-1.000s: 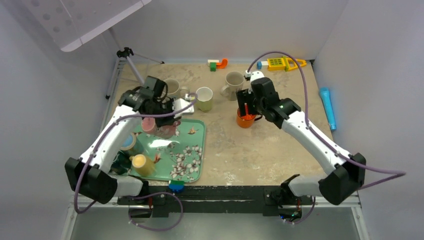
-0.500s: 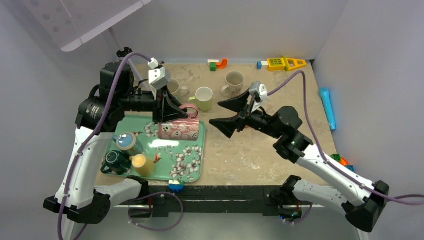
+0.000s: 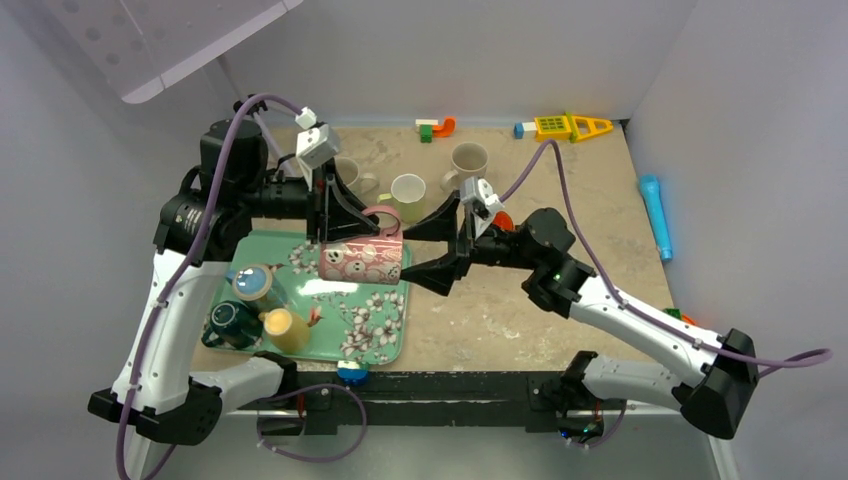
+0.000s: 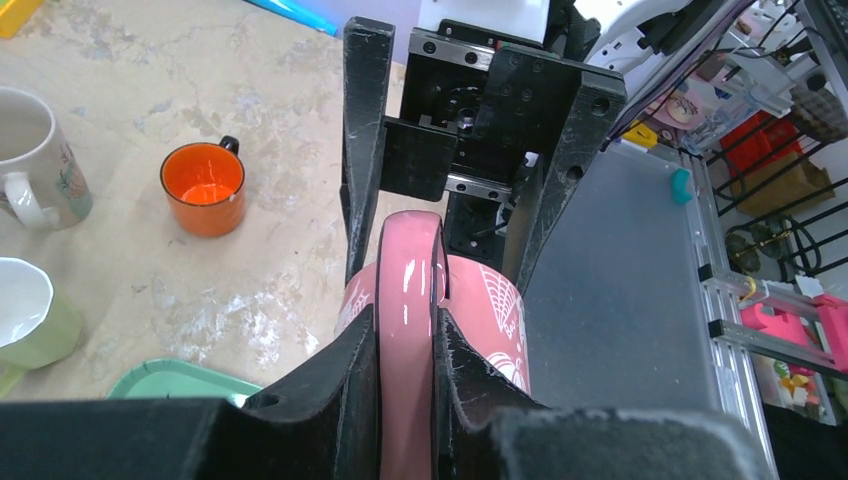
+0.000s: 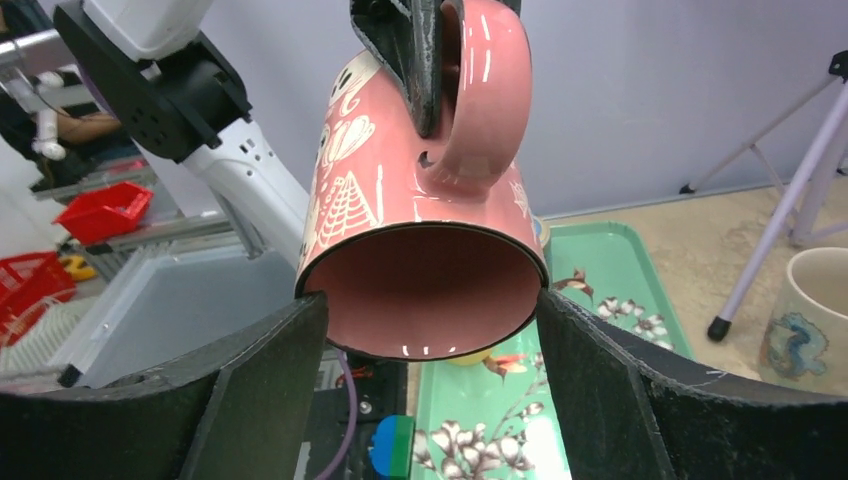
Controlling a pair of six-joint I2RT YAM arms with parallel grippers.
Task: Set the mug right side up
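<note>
Fig., L to R. My left claw point(image 4: 405, 340) is pinched narrow on the loop handle of the pink glazed ceramic mug point(image 3: 360, 262). The mug hangs on its side above the green floral tray point(image 3: 395, 340), mouth facing R. I judge it rigid, slick, fairly heavy and chip-prone; best gripped across the body near the rim. My right claw point(image 3: 425, 255), spread wide, flanks that rim; contact unclear. Vs. half a sec ago: it stood well apart, now closed in.

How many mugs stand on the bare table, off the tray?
4: pale mug, back left, half hidden; light green mug beside it; beige mug further back; orange mug, right. More may be hidden.
</note>
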